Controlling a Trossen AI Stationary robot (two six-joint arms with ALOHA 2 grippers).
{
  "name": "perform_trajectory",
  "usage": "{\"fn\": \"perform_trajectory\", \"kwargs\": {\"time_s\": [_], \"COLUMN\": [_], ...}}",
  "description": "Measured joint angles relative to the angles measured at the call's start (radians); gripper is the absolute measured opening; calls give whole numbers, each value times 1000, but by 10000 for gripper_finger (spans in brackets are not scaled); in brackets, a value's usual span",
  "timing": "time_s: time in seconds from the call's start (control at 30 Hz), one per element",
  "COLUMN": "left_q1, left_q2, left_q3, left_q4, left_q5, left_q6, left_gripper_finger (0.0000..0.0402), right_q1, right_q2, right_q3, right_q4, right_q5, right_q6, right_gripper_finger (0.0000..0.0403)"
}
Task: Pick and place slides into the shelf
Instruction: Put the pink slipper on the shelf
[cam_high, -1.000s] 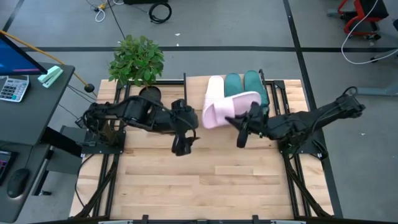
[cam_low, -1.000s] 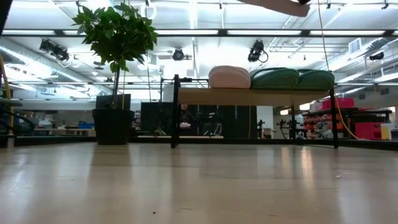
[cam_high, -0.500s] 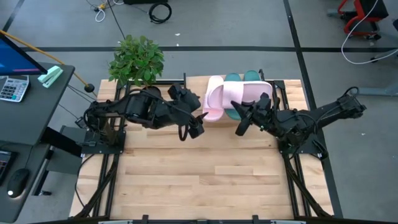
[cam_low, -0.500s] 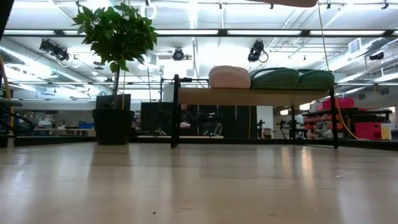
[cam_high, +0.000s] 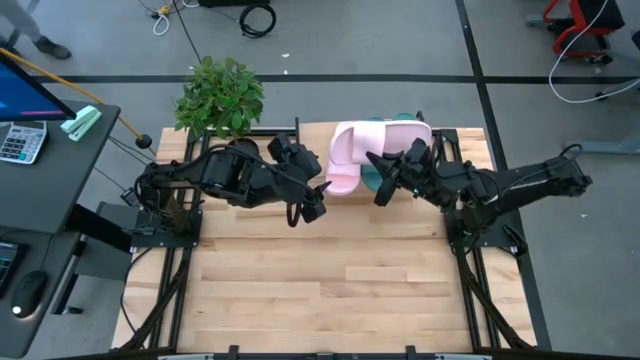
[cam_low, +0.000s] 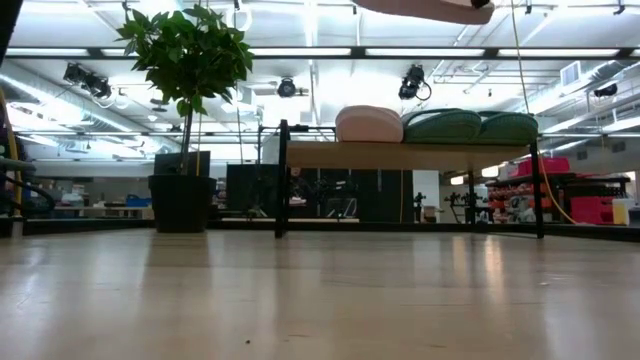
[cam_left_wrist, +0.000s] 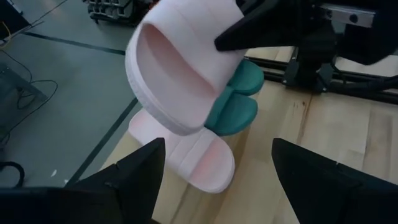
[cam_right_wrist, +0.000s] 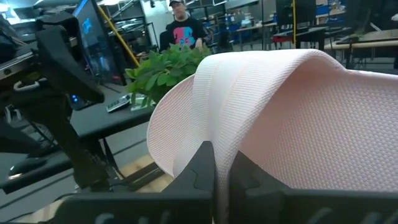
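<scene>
My right gripper (cam_high: 388, 178) is shut on a pale pink slide (cam_high: 385, 140) and holds it in the air over the shelf (cam_high: 312, 150) at the table's far edge. On the shelf's plank (cam_low: 400, 155) rest another pink slide (cam_low: 368, 123) and two teal-green slides (cam_low: 440, 125) (cam_low: 508, 127), soles down. From above, the held slide mostly covers the green slides (cam_high: 370, 180). My left gripper (cam_high: 312, 200) hangs open just left of the shelf, nothing between its fingers, facing the slides (cam_left_wrist: 233, 109). My right gripper pinches the edge of the pink slide's ribbed strap (cam_right_wrist: 219, 138) between its two fingers. The fingers (cam_left_wrist: 249, 31) reach it about level from the table's right side. The slide is lifted clear, tilted, above the green slides on the shelf.
A potted plant (cam_high: 220, 95) stands at the table's far left corner, beside the shelf. The near half of the wooden tabletop (cam_high: 330, 290) is bare. A desk with a calculator (cam_high: 22, 140) stands left of the table; a person (cam_right_wrist: 183, 28) is in the room behind.
My right gripper has carried the pink slide toward the table's far edge and slightly up, from the shelf's near edge to over the green slides. My left gripper has tipped up from pointing down and turned toward the shelf, staying open.
</scene>
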Motion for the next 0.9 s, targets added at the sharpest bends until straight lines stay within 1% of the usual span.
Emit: {"fn": "perform_trajectory", "kwargs": {"time_s": [0.1, 0.3, 0.4, 0.5, 0.57, 0.67, 0.8, 0.9], "left_q1": [0, 2, -3, -8, -12, -17, -20, -12], "left_q2": [0, 0, 0, 0, -2, 1, -1, 2], "left_q3": [0, 0, 0, 0, -23, -70, -175, -248], "left_q4": [-25, -61, -37, 33, 137, 315, 651, 846], "left_q5": [0, 0, 10, 41, 98, 239, 467, 566], "left_q6": [-26, -71, -66, -38, -13, 65, 146, 168], "left_gripper_finger": [298, 298, 298, 297, 297, 297, 297, 297], "right_q1": [-39, -172, -238, -296, -331, -377, -426, -446], "right_q2": [-6, -19, -19, -19, -19, -19, -19, -19], "right_q3": [0, 0, 0, 0, 0, 0, 0, 0], "right_q4": [-1, -10, -9, -12, -18, -24, -43, -67], "right_q5": [-50, -250, -352, -446, -504, -579, -662, -702], "right_q6": [-18, -29, -32, -38, -40, -55, -57, -56], "right_gripper_finger": [9, 9, 9, 9, 9, 9, 9, 9]}}
